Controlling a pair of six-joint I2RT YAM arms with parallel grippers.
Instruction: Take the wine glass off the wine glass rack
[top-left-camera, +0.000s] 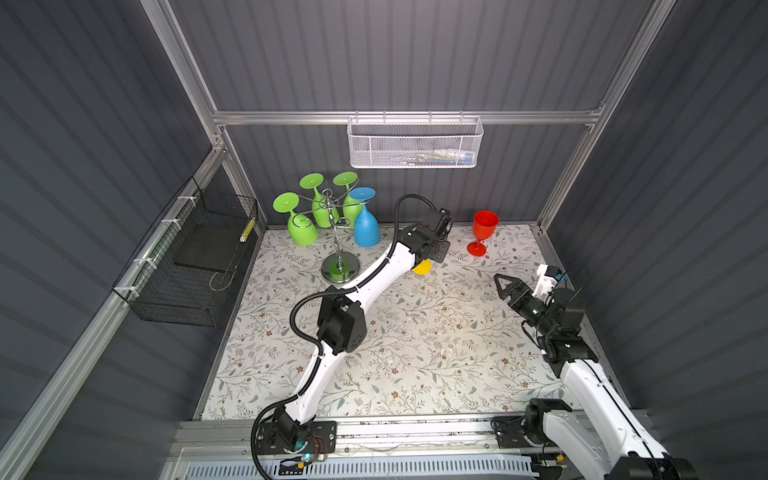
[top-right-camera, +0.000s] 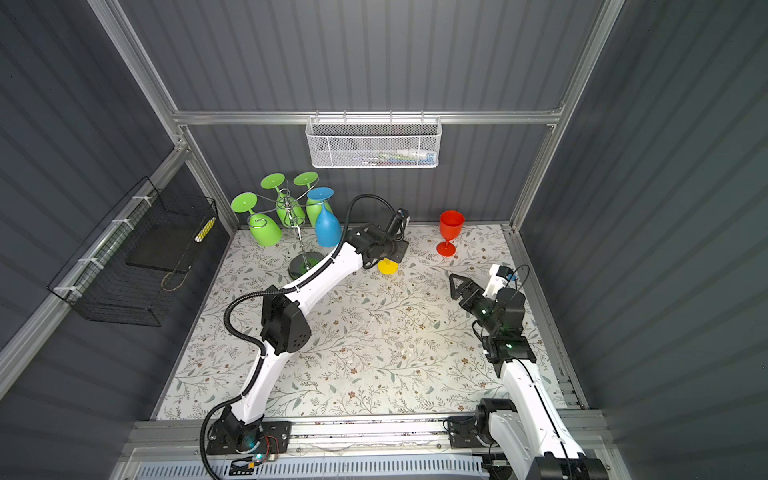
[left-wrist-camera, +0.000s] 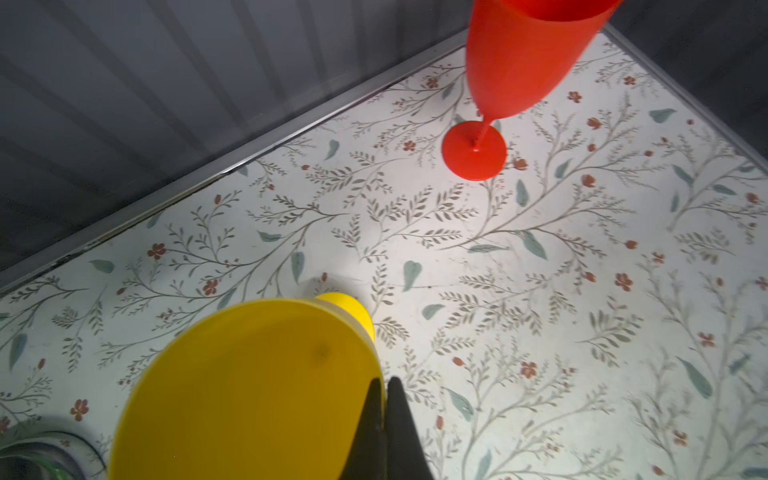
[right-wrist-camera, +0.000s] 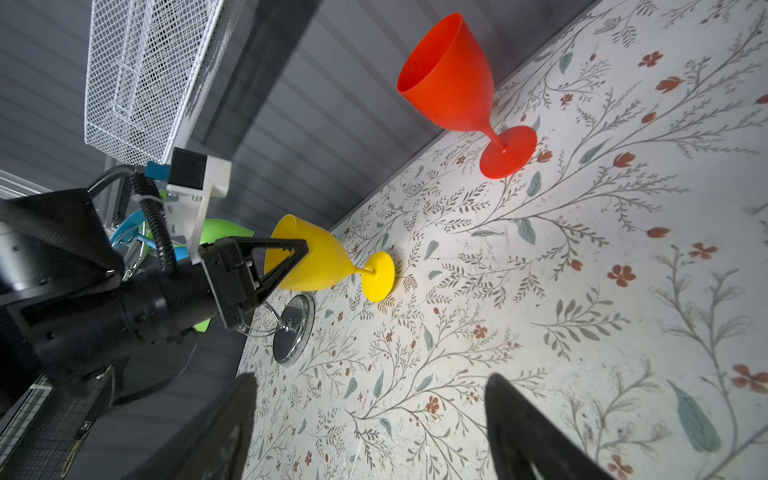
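Note:
The chrome wine glass rack (top-left-camera: 332, 224) (top-right-camera: 297, 226) stands at the back left on its round base (right-wrist-camera: 293, 328). Three green glasses (top-left-camera: 302, 228) and a blue one (top-left-camera: 366, 226) hang upside down from its arms. Off the rack, a yellow wine glass (left-wrist-camera: 249, 395) (right-wrist-camera: 324, 266) (top-right-camera: 387, 267) is upright, its foot at the table or just above it. My left gripper (left-wrist-camera: 384, 388) (right-wrist-camera: 302, 250) is shut on its rim. In the top views the left wrist hides the gripper. My right gripper (top-left-camera: 498, 280) (right-wrist-camera: 374, 399) hovers open and empty at the right, apart from every glass.
A red wine glass (top-left-camera: 484, 230) (left-wrist-camera: 519, 62) (right-wrist-camera: 453, 83) stands upright at the back right. A white mesh basket (top-left-camera: 413, 143) hangs on the back wall. On the left wall hangs a black wire basket (top-left-camera: 187, 266). The floral table (top-left-camera: 415, 353) is walled on three sides.

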